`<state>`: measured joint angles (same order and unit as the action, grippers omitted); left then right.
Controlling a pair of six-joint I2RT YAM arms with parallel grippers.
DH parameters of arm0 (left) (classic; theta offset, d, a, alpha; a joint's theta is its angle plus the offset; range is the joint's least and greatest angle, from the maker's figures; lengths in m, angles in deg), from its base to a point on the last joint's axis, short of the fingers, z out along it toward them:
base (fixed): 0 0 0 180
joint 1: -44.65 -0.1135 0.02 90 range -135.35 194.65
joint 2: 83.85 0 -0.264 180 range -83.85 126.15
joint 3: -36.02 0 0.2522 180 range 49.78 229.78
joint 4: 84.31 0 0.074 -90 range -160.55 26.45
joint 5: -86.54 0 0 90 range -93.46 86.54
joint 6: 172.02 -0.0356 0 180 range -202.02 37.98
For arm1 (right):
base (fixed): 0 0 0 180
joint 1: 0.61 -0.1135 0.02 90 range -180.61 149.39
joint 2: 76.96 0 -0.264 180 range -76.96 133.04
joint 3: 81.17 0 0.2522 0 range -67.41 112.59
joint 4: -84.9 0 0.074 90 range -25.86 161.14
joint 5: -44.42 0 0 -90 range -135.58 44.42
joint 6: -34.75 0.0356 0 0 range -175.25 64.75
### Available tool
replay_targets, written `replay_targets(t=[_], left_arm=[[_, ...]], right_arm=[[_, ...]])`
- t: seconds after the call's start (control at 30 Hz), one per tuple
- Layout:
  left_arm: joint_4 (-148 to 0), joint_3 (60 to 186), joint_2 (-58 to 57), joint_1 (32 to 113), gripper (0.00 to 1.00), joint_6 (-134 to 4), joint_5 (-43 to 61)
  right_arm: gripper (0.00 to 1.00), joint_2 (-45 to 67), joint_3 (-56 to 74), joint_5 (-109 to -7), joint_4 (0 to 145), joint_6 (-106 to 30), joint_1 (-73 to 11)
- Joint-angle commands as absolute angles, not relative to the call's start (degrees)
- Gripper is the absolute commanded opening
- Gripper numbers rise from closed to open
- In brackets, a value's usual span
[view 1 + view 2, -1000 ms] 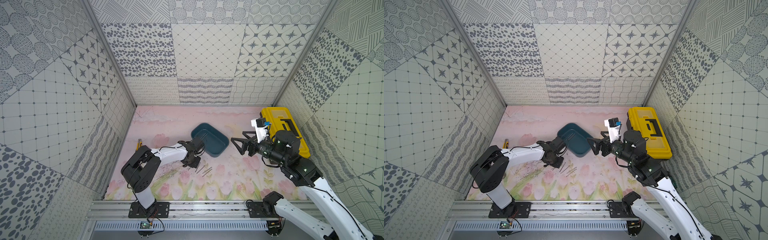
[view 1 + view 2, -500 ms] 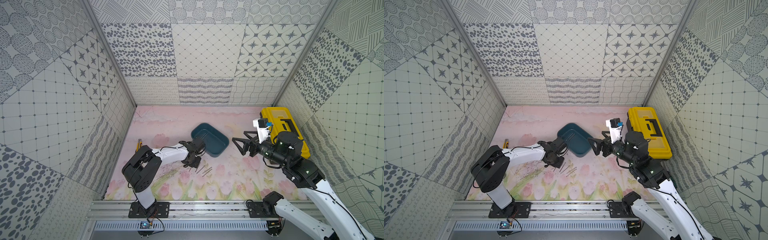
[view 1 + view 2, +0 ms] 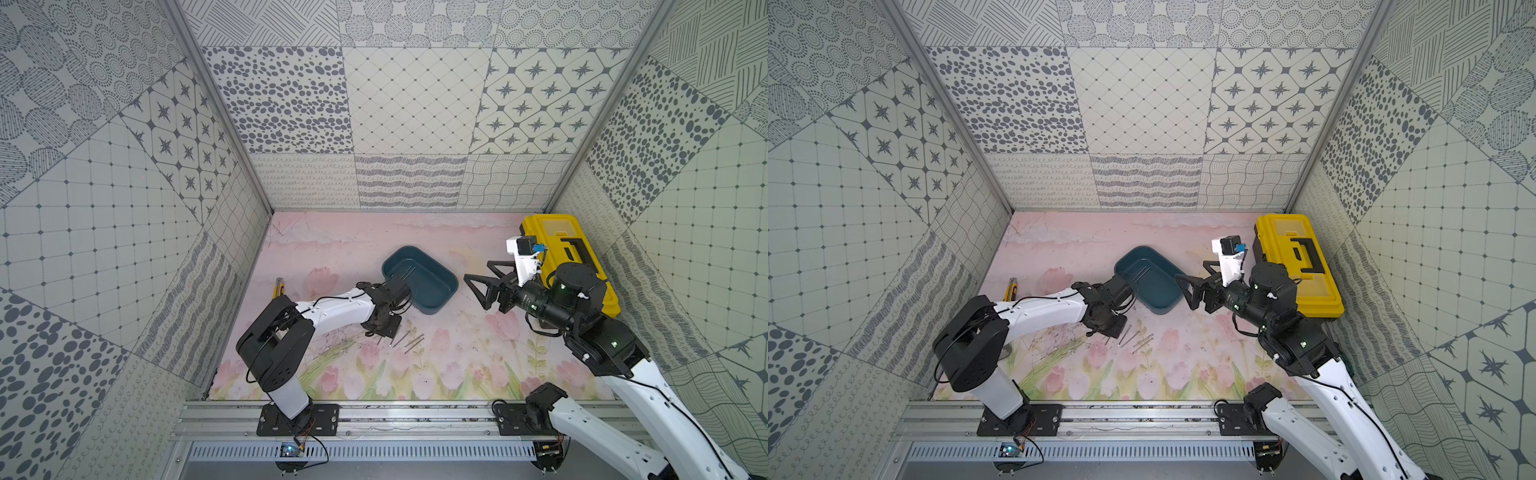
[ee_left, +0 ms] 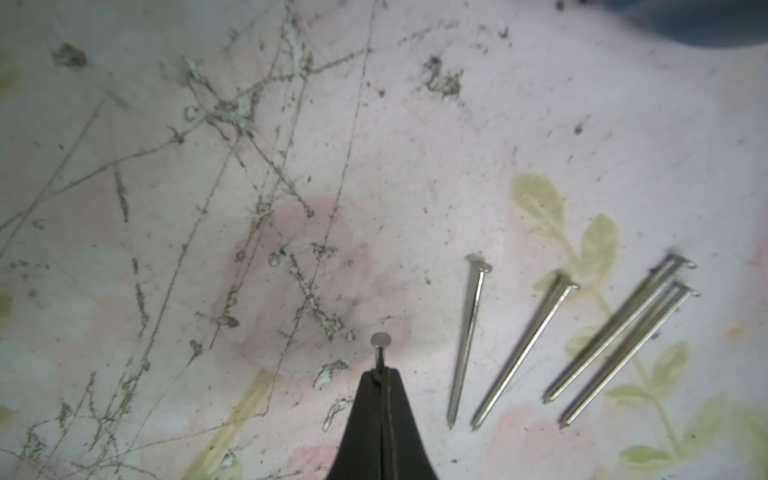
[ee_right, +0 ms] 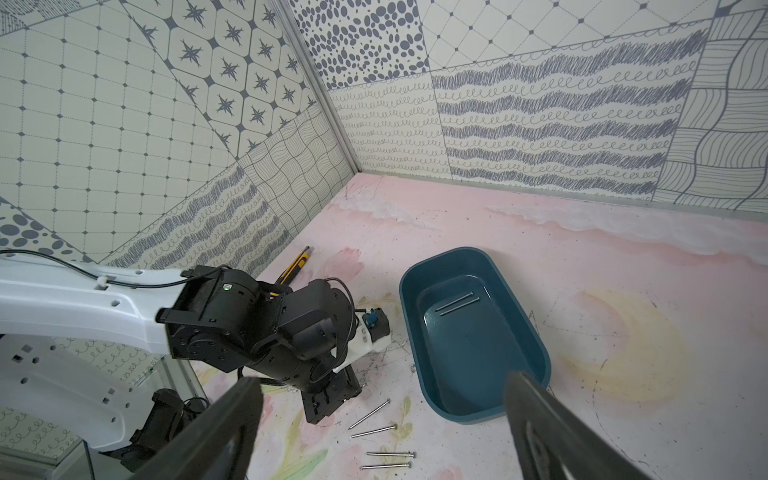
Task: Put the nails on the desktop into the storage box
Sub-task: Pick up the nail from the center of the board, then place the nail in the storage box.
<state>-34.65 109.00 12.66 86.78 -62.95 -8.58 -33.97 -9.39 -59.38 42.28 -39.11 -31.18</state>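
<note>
One nail [image 4: 380,341] in left pincer [image 4: 383,376] (snug)

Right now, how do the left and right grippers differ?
The left gripper is shut on a nail; the right gripper is open and empty. The left is low at the desktop beside four loose nails; the right hangs higher, beside the storage box. Both have black fingers.

The desktop [image 3: 332,245] (scuffed) bears nails [image 4: 520,356], storage box [image 3: 436,307], toolbox [image 3: 548,226].
</note>
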Motion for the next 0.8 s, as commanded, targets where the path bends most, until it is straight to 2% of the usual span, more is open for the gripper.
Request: replay_targets(t=[0.0, 0.23, 0.43, 0.77], left_arm=[[-29.81, 110.03, 10.52, 86.93, 0.00, -62.64, -9.68], [-25.23, 114.20, 6.45, 86.88, 0.00, -64.26, -11.00], [-18.86, 124.24, 5.68, 86.93, 0.00, -68.94, -13.26], [-13.96, 146.99, 17.86, 86.42, 0.00, -77.34, -12.68]], right_arm=[[0.96, -34.00, -10.31, -59.82, 45.36, -38.95, -31.28], [0.96, -33.80, -11.05, -60.09, 46.23, -38.99, -31.28], [0.96, -33.84, -11.32, -60.07, 46.72, -39.08, -31.28], [0.96, -34.86, -11.68, -57.84, 46.71, -40.21, -31.28]])
